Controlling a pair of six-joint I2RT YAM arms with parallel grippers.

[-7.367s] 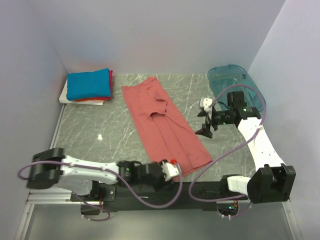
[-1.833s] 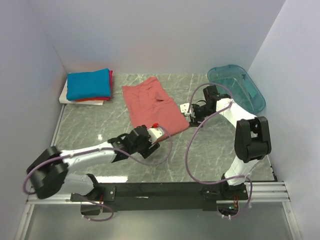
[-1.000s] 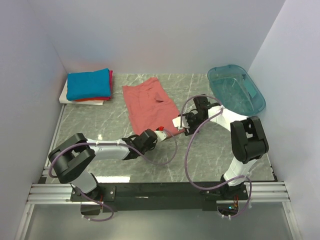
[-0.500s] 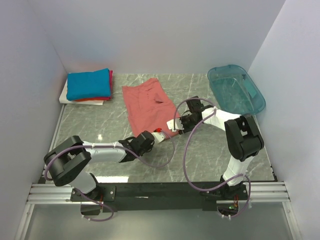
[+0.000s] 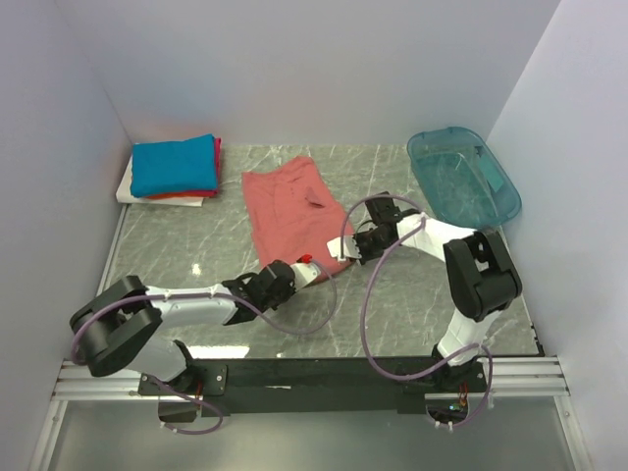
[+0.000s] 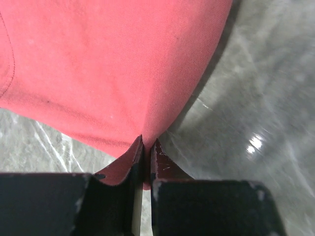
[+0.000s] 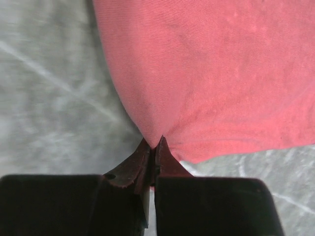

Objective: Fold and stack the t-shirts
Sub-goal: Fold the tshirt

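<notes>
The salmon-pink t-shirt [image 5: 292, 206] lies on the marble table, its near part doubled over. My left gripper [image 5: 303, 266] is low at the shirt's near edge and shut on a pinch of the cloth. In the left wrist view the left gripper [image 6: 146, 143] bites a fold of the pink shirt [image 6: 108, 64]. My right gripper [image 5: 346, 245] is at the shirt's near right corner, also shut on cloth. The right wrist view shows this right gripper [image 7: 154, 141] pinching the pink shirt [image 7: 211, 73]. Folded blue [image 5: 175, 164], red [image 5: 188, 194] and white [image 5: 127, 186] t-shirts sit stacked at the back left.
A translucent teal bin [image 5: 464, 178] stands at the back right, close behind the right arm's elbow. Grey marble table [image 5: 422, 294] shows bare in front of the shirt. Walls close in on the left, back and right.
My right gripper's jaws have gone from open to shut on the shirt's near right corner. The left gripper has moved and closed on the near edge.
</notes>
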